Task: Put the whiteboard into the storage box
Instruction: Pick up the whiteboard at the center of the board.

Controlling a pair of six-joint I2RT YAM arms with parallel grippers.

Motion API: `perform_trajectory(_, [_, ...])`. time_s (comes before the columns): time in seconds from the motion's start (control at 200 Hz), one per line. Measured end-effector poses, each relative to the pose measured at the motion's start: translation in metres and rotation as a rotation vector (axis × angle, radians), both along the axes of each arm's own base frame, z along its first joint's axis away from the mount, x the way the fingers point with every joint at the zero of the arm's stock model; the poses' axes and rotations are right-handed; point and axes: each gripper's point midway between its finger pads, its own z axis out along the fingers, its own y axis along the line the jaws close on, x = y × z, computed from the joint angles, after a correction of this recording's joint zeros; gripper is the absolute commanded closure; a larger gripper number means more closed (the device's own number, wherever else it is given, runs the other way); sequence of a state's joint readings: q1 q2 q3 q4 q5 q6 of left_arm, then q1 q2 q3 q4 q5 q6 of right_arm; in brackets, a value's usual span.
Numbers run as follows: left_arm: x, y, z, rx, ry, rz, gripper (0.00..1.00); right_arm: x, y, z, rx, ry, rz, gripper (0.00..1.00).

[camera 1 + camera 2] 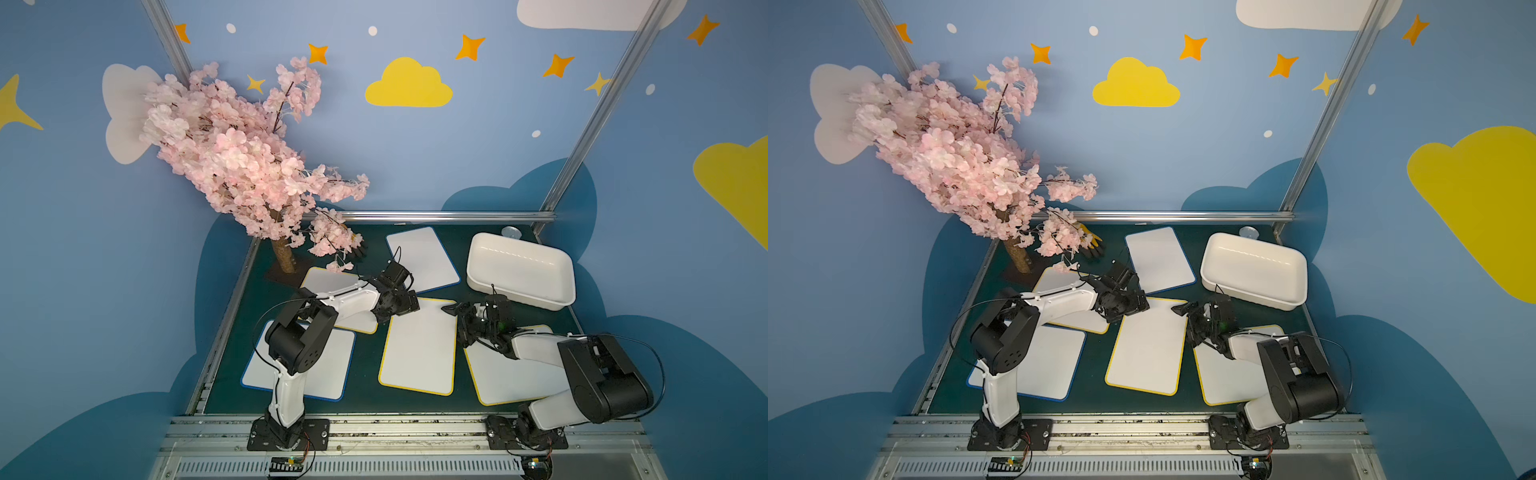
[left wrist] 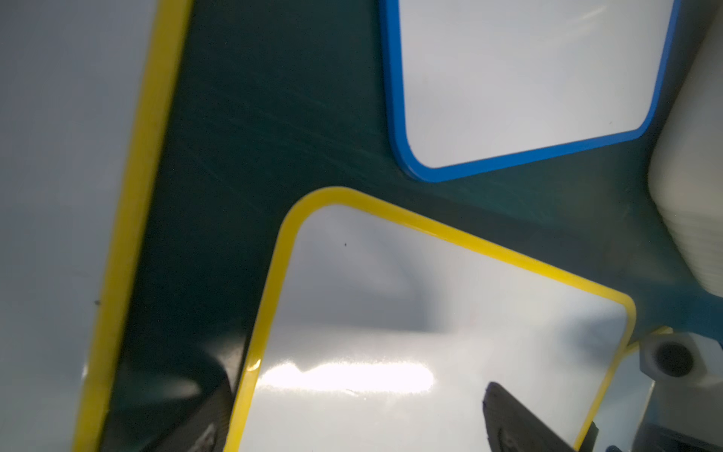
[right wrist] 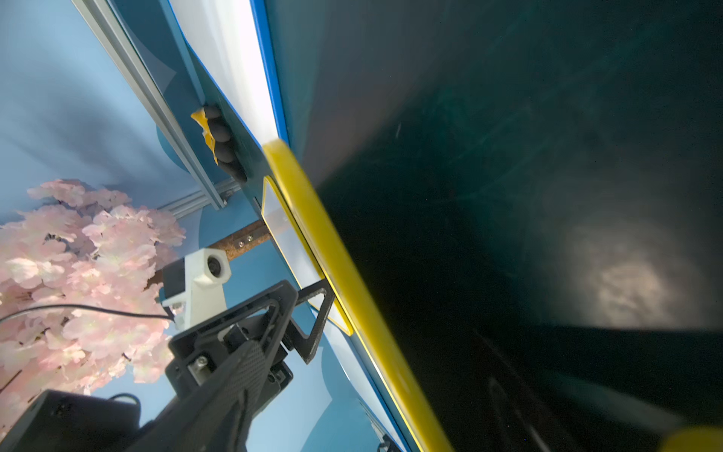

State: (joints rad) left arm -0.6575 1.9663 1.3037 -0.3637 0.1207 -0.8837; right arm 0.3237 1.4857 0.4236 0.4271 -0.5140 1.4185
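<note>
The whiteboard (image 1: 417,349), yellow-edged, is found lying flat at mid-table, outside the storage box (image 1: 515,270); the box is stationed at the far right, and a strip of green table (image 1: 365,399) is left between the two. The left gripper (image 2: 358,416) is positioned at the whiteboard's far left corner; its fingers are spread wide, one off the edge over the table, one over the board's face. The right gripper (image 1: 455,309) is set at the far right corner, turned sideways; its fingers are held apart astride the yellow edge, one finger (image 3: 313,309) seen against the face. A blue-edged board (image 1: 422,259) is noted near the far edge; a yellow-edged board (image 1: 511,378) just beside the right edge; a second yellow-edged board (image 2: 58,195) across a band of table on the left.
</note>
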Motion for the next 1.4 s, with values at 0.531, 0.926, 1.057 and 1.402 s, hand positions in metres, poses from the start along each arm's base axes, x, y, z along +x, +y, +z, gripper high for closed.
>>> perform_trajectory(0.531, [-0.003, -0.006, 0.002, -0.069, 0.016, -0.019, 0.00, -0.022, -0.008, 0.000, -0.122, -0.140, 0.095, 0.57])
perform_trajectory(0.926, [-0.004, -0.007, 0.004, -0.078, 0.015, -0.041, 0.00, -0.019, 0.000, 0.039, -0.122, -0.349, 0.125, 0.83])
perform_trajectory(1.057, [-0.005, -0.009, 0.005, -0.088, 0.018, -0.056, 0.00, -0.018, 0.001, 0.047, -0.132, -0.390, 0.124, 0.89])
perform_trajectory(1.402, [-0.021, -0.013, 0.012, -0.064, 0.062, -0.142, 0.00, -0.019, -0.005, 0.060, -0.172, -0.435, 0.108, 1.00])
